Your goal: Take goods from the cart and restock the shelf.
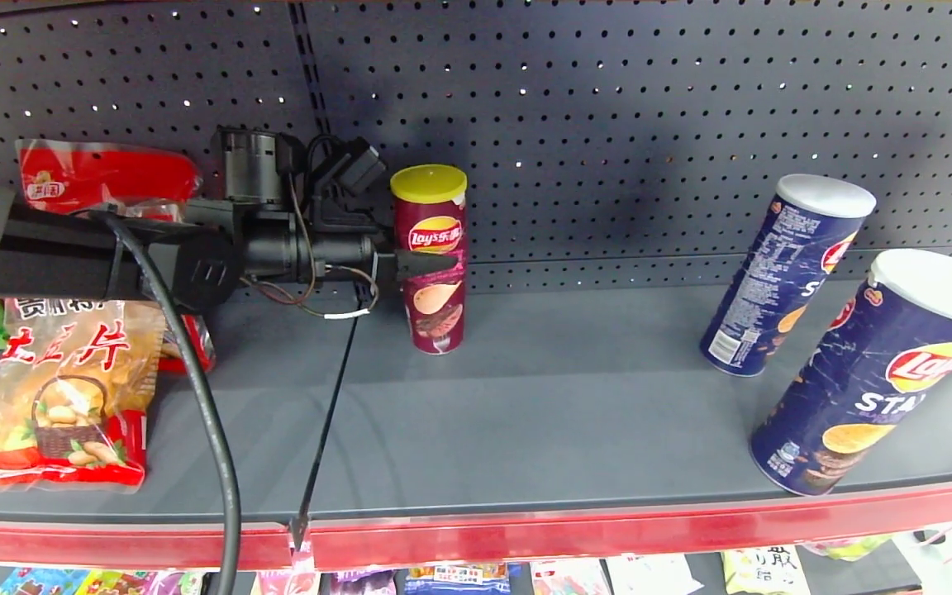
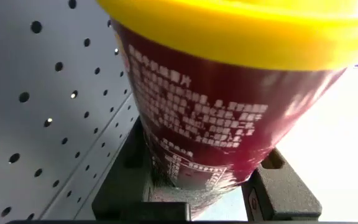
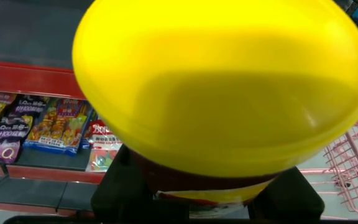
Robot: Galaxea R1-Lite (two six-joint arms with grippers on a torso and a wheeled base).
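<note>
Maroon can (image 1: 439, 310) on shelf (image 1: 567, 413) pinched by left hand (image 1: 443, 263); right hand (image 3: 207, 196) pinches yellow-lidded can (image 3: 222, 87).

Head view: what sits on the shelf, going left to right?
Potato chip bag → maroon can in the left gripper → far blue can → near blue can.
</note>
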